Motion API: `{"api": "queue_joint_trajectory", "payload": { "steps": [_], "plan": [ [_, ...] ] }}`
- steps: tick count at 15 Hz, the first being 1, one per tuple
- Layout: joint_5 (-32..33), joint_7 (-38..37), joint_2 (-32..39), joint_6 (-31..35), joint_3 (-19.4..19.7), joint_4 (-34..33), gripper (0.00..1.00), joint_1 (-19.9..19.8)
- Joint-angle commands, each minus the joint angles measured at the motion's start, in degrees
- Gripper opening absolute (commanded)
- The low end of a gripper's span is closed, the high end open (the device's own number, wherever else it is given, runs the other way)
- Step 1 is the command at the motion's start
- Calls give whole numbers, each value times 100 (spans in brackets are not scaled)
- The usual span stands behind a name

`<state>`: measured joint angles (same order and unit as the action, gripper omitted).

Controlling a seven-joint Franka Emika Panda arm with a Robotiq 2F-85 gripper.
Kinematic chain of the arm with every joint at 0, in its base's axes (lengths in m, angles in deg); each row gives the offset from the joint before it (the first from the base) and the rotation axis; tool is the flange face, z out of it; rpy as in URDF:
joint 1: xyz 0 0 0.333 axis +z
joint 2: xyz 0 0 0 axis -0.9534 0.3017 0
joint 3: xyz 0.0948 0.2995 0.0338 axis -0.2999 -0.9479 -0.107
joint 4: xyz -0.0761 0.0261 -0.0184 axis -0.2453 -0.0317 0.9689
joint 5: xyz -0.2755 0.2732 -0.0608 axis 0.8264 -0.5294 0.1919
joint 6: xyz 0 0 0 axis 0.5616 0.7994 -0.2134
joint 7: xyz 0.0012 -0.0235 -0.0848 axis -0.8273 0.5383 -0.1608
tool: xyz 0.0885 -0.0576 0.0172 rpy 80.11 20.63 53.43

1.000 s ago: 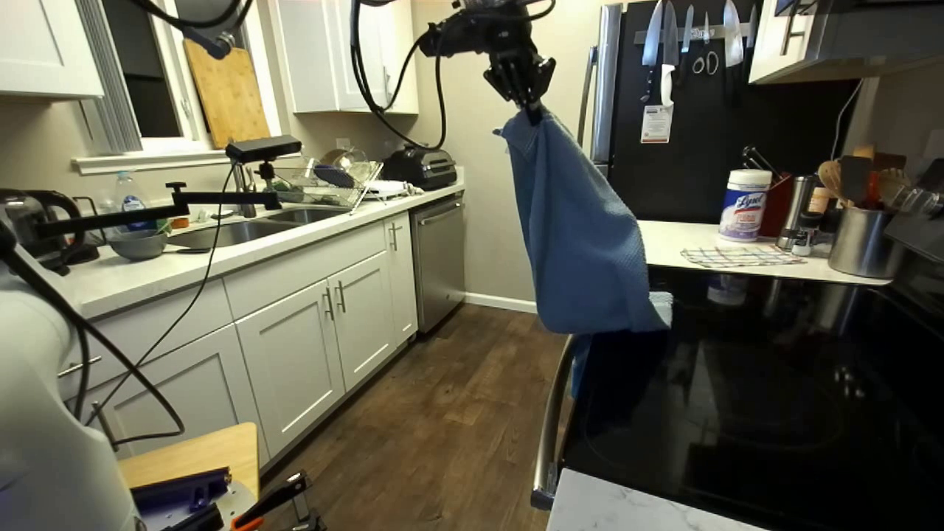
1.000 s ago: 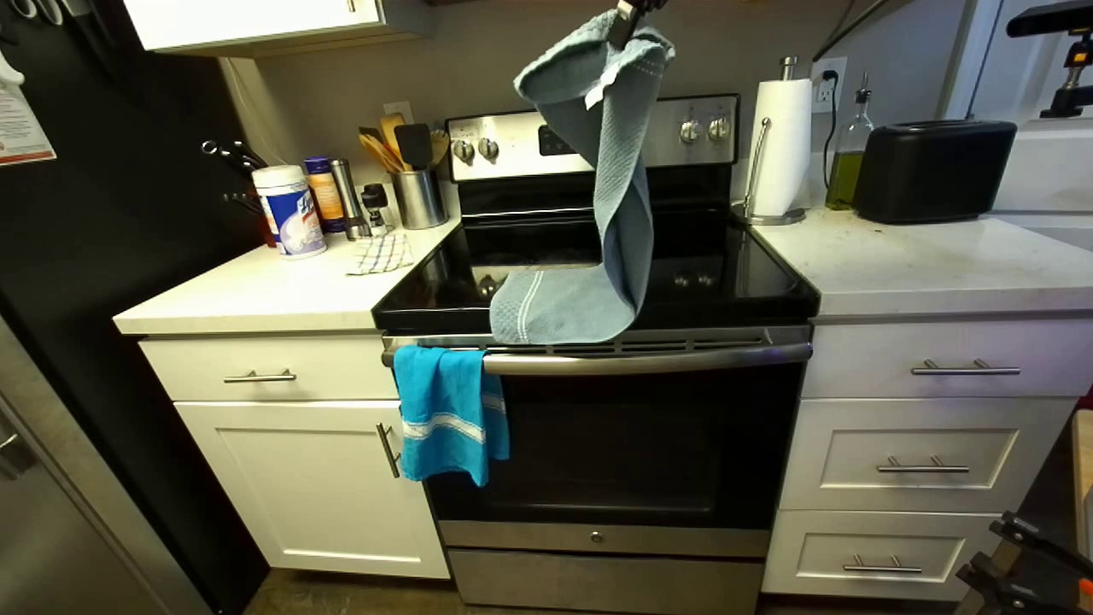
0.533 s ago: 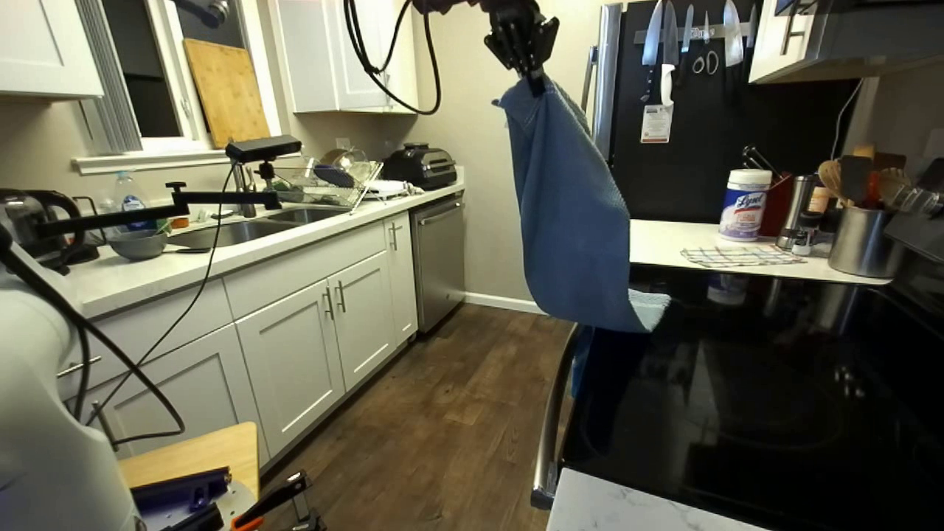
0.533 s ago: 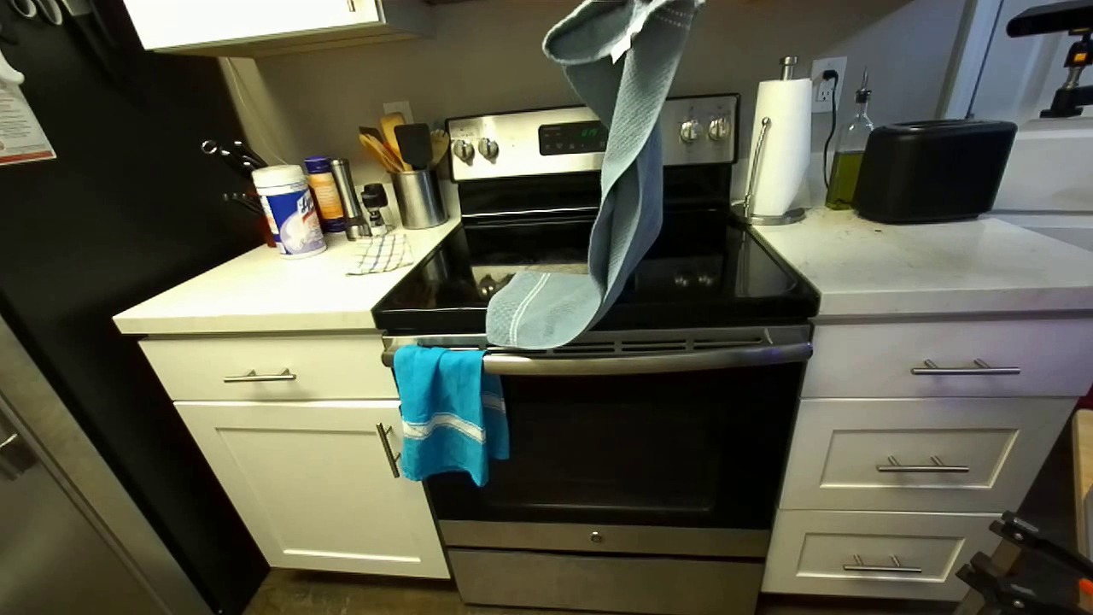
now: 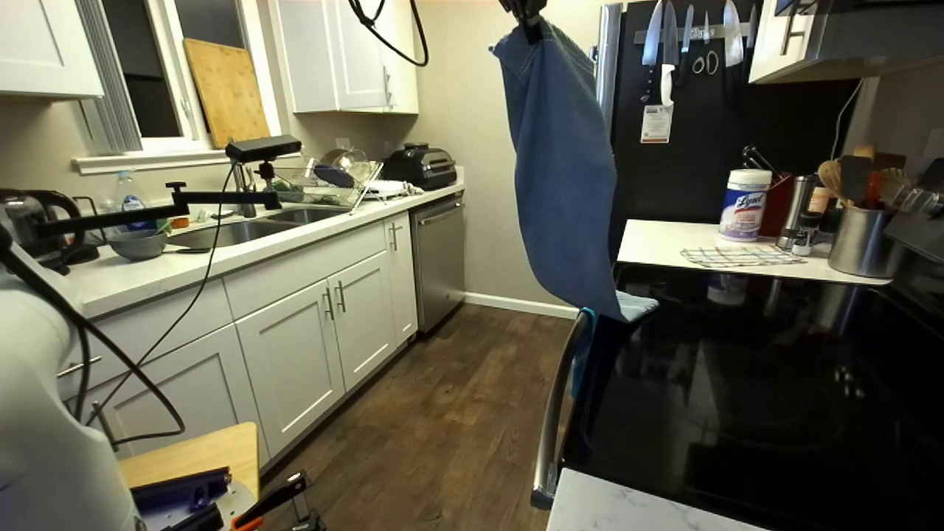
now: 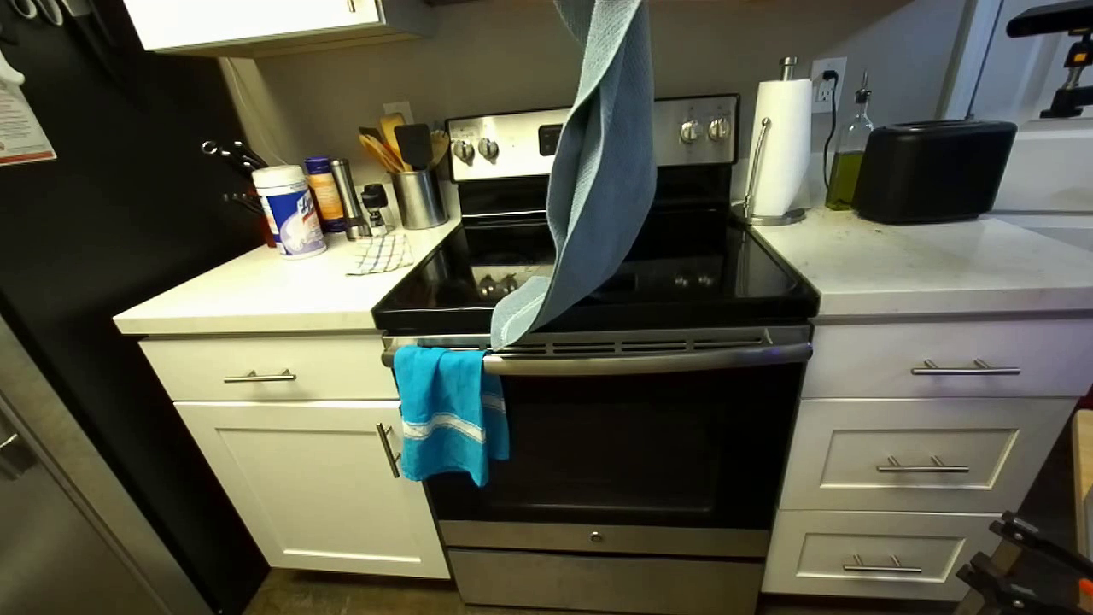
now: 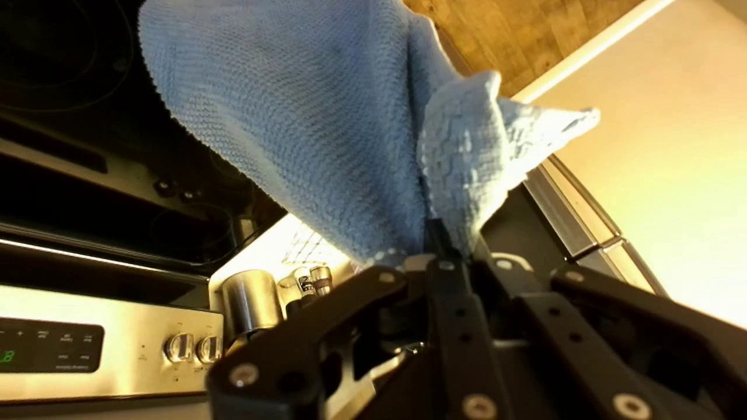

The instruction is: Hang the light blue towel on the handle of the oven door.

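My gripper point(image 5: 532, 31) is shut on one end of the light blue towel point(image 5: 564, 169), high above the front of the stove. In the wrist view the fingertips point(image 7: 458, 242) pinch the towel point(image 7: 303, 105), with a small corner sticking out beside them. In an exterior view the towel point(image 6: 598, 179) hangs long and twisted, and the gripper is out of view above. Its lower end curls at the cooktop's front edge, above the oven door handle point(image 6: 649, 364). The steel handle also shows in an exterior view point(image 5: 549, 420). The towel is not around the handle.
A bright blue towel point(image 6: 444, 418) hangs on the handle's one end. The black glass cooktop point(image 6: 717, 282) lies behind the handle. A wipes canister point(image 6: 290, 213), a utensil holder point(image 6: 418, 198), a paper towel roll point(image 6: 781, 149) and a toaster point(image 6: 935, 171) stand on the counters.
My gripper has risen and lifted the towel with it. The towel hangs straighter, and less of its lower end lies over the cooktop. The bright blue towel has not moved.
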<state>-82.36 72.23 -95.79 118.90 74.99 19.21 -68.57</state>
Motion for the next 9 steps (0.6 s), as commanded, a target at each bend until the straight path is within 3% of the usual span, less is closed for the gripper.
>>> {"api": "queue_joint_trajectory", "payload": {
  "steps": [1, 9],
  "plan": [
    [-427, -777, 9, -27, -27, -212, 1, -37],
    [-491, -3146, -745, -449, -9, -292, 1, -364]
  ]
}}
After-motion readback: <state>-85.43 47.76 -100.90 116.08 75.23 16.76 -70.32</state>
